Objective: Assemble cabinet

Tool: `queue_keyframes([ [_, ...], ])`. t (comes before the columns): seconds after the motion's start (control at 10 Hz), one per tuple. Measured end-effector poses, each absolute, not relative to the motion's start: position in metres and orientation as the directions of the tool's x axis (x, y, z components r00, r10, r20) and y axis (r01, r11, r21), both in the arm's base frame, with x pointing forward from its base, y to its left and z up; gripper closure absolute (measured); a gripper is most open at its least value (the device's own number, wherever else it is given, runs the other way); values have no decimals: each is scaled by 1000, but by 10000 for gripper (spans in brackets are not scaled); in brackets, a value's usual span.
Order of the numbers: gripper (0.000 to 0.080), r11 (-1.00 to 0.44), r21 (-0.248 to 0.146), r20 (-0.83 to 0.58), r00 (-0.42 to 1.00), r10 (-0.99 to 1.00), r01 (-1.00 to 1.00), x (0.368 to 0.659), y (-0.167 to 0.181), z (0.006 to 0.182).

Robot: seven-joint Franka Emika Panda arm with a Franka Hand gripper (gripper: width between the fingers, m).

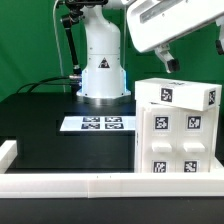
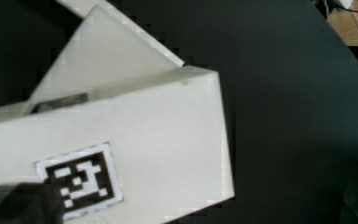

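Cabinet: a big white box with black-and-white tags, standing upright on the black worktop at the exterior view's right, close to the white front rail.
Gripper: hangs just above the cabinet's top, not touching it.
Gripper fingers: wide open.
Way to go: the cabinet lies straight below the gripper.
Cabinet's long side: runs up and down; tagged faces point up and forward.
Marker board: flat, near the arm's base.

White glossy robot arm, rounded base with triangular warning sticker, black cable alongside, dark jaws
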State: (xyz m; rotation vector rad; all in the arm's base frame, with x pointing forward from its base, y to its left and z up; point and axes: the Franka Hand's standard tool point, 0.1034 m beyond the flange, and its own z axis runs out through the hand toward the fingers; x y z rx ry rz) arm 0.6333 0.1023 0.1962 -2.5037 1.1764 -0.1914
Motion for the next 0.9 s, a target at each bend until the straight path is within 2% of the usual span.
queue_keyframes([
  [0.4, 2, -788, -370, 84, 827, -555, -492, 633, 100, 195],
  [0.6, 2, -946, -277, 210, 951, -228, -166, 633, 96, 194],
  [0.9, 2, -971, -163, 283, 951, 123, 174, 633, 93, 192],
])
